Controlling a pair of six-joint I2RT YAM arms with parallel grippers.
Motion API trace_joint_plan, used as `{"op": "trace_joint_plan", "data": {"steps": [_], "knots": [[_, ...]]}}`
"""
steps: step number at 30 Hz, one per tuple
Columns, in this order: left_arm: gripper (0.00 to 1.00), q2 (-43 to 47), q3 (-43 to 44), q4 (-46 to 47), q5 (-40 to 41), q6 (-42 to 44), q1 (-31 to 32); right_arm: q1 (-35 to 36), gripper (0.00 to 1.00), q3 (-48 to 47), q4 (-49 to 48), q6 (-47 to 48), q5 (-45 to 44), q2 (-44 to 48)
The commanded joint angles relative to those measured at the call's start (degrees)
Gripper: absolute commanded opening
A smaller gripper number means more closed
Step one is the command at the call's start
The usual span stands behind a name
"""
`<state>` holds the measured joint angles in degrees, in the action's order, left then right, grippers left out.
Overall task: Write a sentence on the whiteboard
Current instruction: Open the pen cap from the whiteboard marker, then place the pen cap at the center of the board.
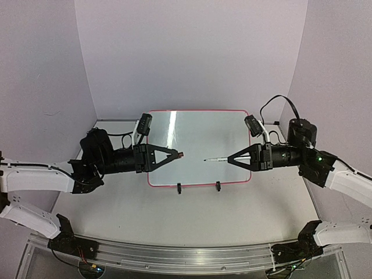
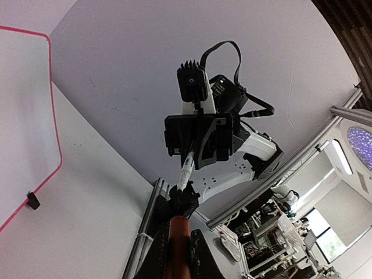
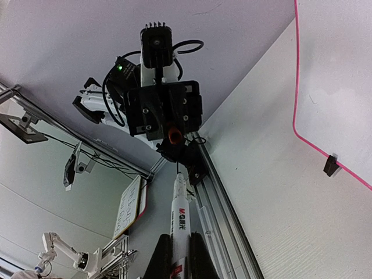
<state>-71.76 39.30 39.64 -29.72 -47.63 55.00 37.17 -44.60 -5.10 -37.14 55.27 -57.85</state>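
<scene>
Whiteboard (image 1: 197, 136) stands upright on the surface (image 1: 174, 215), centre, towards the far wall. It has a pink-red frame, and two black clip feet (image 1: 179, 188) sit on its bottom edge. A bright glare streak runs down the left part of the glossy board.

Left hand (image 1: 176, 154) reaches in from the left, in front of the left part of the board, with its fingers pointing right. It is clenched on a small orange-red cap (image 1: 181, 154), which sticks out just past the fingertips. The left wrist view shows the cap pinched between the two dark fingers (image 2: 197, 253) at the bottom of the frame.

Right hand (image 1: 231, 158) reaches in from the right, in front of the right part of the board, and is clamped on a white marker (image 1: 216, 159). The marker lies roughly level, with its dark tip bare and aimed left at the cap. In the right wrist view the marker barrel runs up between the fingers, with red print on the white body.

The two hands face each other along one line. Marker tip and cap are apart, with the middle of the board showing in the gap. I can't tell from above whether the tip touches the board; in the wrist views it points at the other hand, not at the board.

A metal rail (image 1: 174, 256) runs along the near edge of the surface between the arm bases.
</scene>
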Motion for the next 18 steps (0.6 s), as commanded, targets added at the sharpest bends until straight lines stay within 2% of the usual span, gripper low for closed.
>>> {"op": "trace_joint_plan", "data": {"steps": [1,6,10,12,15,18], "knots": [[0.0,10.4,0.3,-11.0,3.2,6.0,-0.5,-1.2,0.0,0.5,-1.5,-0.6,1.3,2.4],[0.0,14.2,1.2,-26.6,9.0,11.9,-0.6,-1.3,0.0,0.9,-1.1,-0.6,-1.4,2.9],[0.0,9.6,4.1,-41.9,15.6,16.7,0.9,-1.4,0.0,-1.1,6.7,2.8,-11.1,4.6],[0.0,5.7,6.6,-46.6,20.1,19.0,5.2,-1.3,0.0,-2.0,10.4,4.6,-16.5,6.1],[0.0,-1.2,8.2,-46.7,21.3,20.0,9.9,-1.3,0.0,-1.8,12.6,5.2,-19.9,8.1],[0.0,-6.4,6.6,-40.1,18.1,18.0,11.4,-1.3,0.0,-0.5,13.0,5.0,-22.0,10.2]]}}
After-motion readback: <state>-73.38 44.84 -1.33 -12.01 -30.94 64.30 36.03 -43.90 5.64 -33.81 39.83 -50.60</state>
